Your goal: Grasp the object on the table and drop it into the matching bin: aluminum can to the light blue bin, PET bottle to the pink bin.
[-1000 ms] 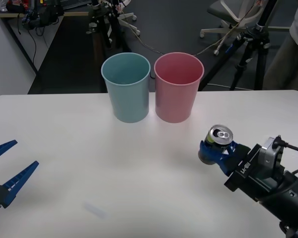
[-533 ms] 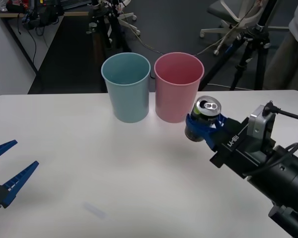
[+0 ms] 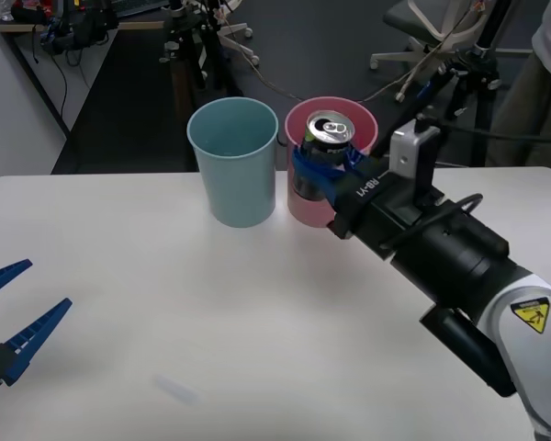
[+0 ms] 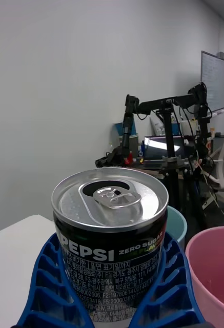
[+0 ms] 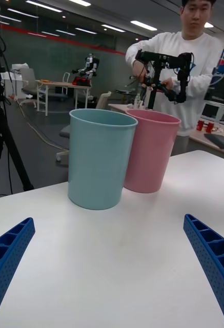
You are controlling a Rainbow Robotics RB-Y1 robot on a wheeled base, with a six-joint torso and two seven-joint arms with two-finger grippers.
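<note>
The aluminum can (image 3: 323, 147), black-labelled with a shiny pull-tab top, hangs upright in the air, and my right gripper (image 3: 320, 173) is shut on its sides. From the front it overlaps the pink bin (image 3: 362, 127), above rim height. The light blue bin (image 3: 234, 165) stands just to the left, a small gap from the pink one. The right wrist view has the can (image 4: 112, 230) between the blue fingers (image 4: 50, 287), the light blue bin (image 4: 176, 225) behind it and the pink bin (image 4: 214, 266) beside it. My left gripper (image 3: 46, 285) rests open at the table's (image 3: 165, 303) left edge.
Both bins stand at the table's far edge, as the left wrist view shows with the light blue bin (image 5: 99, 159) and the pink bin (image 5: 153, 154). Beyond the table are a tripod (image 3: 468, 92) and an office chair (image 3: 432, 28).
My right gripper has lifted the can from well above the table's right side, up and leftward, to above rim height near the pink bin. The left arm has stayed still.
</note>
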